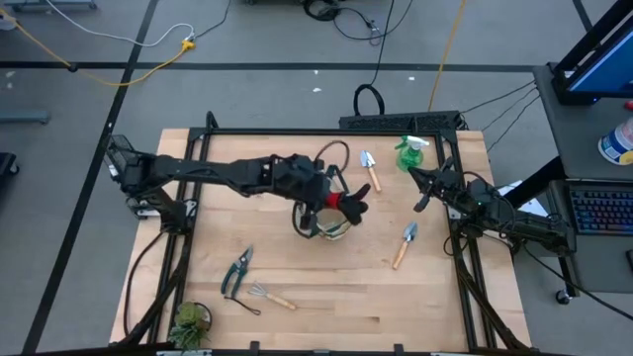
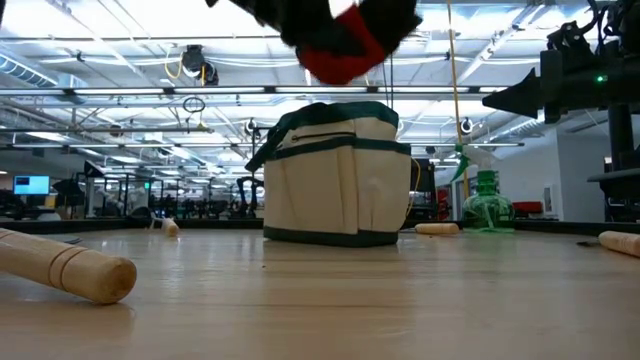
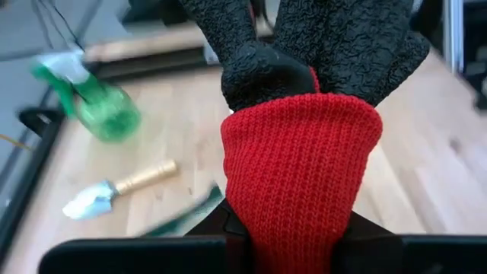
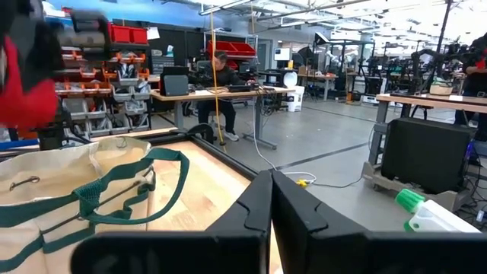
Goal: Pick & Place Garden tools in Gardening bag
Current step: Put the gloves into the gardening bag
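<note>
I hold the red-and-black gloves (image 1: 348,205) in my left gripper (image 1: 334,201), the jaws clamped on the red cuff, right above the gardening bag (image 1: 324,220), so this piece is nearly placed. My right gripper (image 1: 423,194) waits beside the bag with jaws together. Around the bag 2 trowels (image 1: 371,170), the pruners (image 1: 237,272), the fork rake (image 1: 267,295) and the spray bottle (image 1: 408,152) are left on the table (image 1: 326,297).
</note>
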